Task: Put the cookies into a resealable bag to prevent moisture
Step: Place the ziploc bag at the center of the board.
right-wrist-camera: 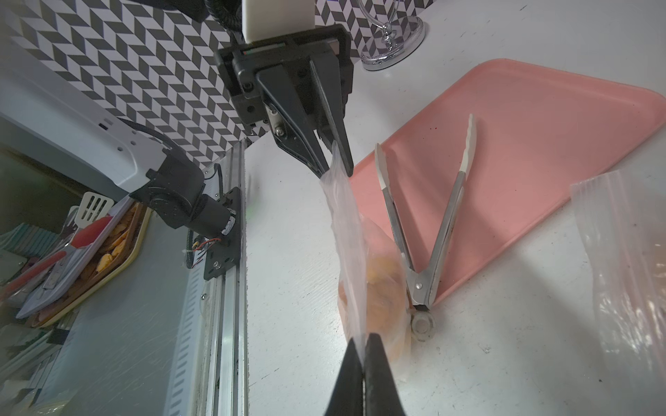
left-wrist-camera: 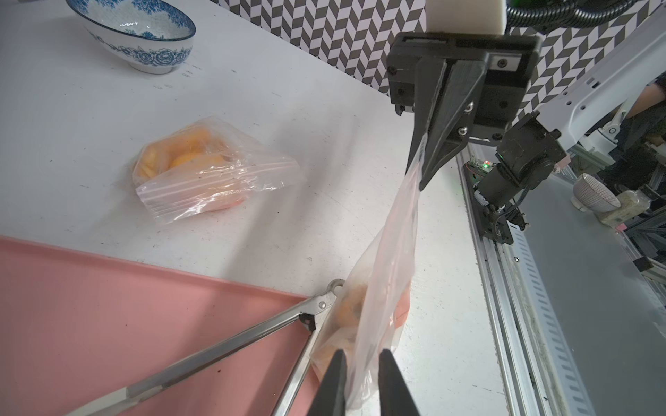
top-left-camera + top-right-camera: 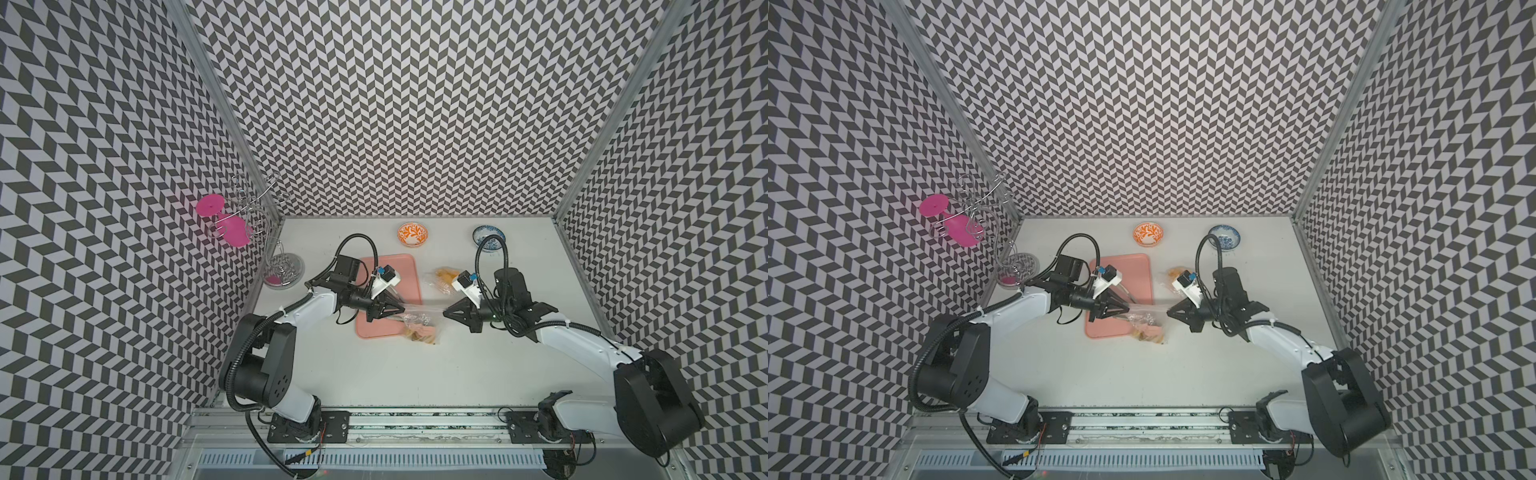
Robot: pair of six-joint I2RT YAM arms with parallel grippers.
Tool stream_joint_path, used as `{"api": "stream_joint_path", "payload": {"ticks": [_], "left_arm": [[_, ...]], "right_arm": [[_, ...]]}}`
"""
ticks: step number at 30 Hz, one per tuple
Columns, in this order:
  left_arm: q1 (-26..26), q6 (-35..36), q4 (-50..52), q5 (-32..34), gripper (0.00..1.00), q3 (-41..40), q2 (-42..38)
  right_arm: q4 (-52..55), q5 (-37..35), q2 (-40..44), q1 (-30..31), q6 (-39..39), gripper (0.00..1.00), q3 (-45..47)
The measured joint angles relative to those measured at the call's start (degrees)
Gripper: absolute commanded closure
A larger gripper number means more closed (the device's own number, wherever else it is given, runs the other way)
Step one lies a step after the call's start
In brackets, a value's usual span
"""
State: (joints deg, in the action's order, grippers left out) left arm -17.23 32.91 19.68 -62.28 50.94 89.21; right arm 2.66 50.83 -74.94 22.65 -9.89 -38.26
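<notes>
A clear resealable bag (image 3: 422, 312) is stretched above the desk (image 3: 415, 374) between the two arms. The right gripper (image 1: 364, 342) is clamped tight on one end of its top edge, its fingers pressed together on the film. The left gripper (image 2: 362, 356) is at the other end, its fingers a little apart, with the film passing through the narrow gap between them. The cookies (image 1: 382, 288), yellow-orange pieces, sit in the bag's sagging belly. That belly rests at the near right corner of the pink tray (image 3: 374, 266), partly off it and on the desk, as both top views show. A pair of metal tongs (image 1: 443, 223) lies spread open on the tray, its hinge end over the tray's edge and right beside the bag. A second bag (image 2: 201, 169), its zip strip closed, lies on the desk beyond the right gripper and holds more yellow-orange pieces. An orange bowl (image 3: 412, 234) and a blue bowl (image 3: 488, 237) stand near the back wall.
</notes>
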Motion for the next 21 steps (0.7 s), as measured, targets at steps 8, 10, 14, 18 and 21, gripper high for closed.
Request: {"api": "stream_joint_path", "payload": {"ticks": [8,10,14,18,21], "left_arm": [[0.0,-0.1,-0.2,-1.5,1.0,0.0,0.8],[0.0,-0.1,-0.1,-2.1,1.0,0.0,0.8],[0.0,0.0,2.0,-2.1,1.0,0.9,0.8],[-0.3,0.3,5.2,-0.4,1.0,2.8,0.0],[-1.4,0.7,7.7,0.9,1.0,4.3,-2.1]], "right_arm": [[-0.5,0.2,0.0,-0.5,0.4,1.0,0.7],[-0.6,0.1,0.0,-0.6,0.5,1.0,0.7],[-0.5,-0.3,0.0,-0.7,0.6,0.76,0.7],[0.6,-2.3,0.7,-0.5,-0.7,0.54,0.0],[2.7,-5.4,1.4,1.1,-3.6,0.43,-2.5]]}}
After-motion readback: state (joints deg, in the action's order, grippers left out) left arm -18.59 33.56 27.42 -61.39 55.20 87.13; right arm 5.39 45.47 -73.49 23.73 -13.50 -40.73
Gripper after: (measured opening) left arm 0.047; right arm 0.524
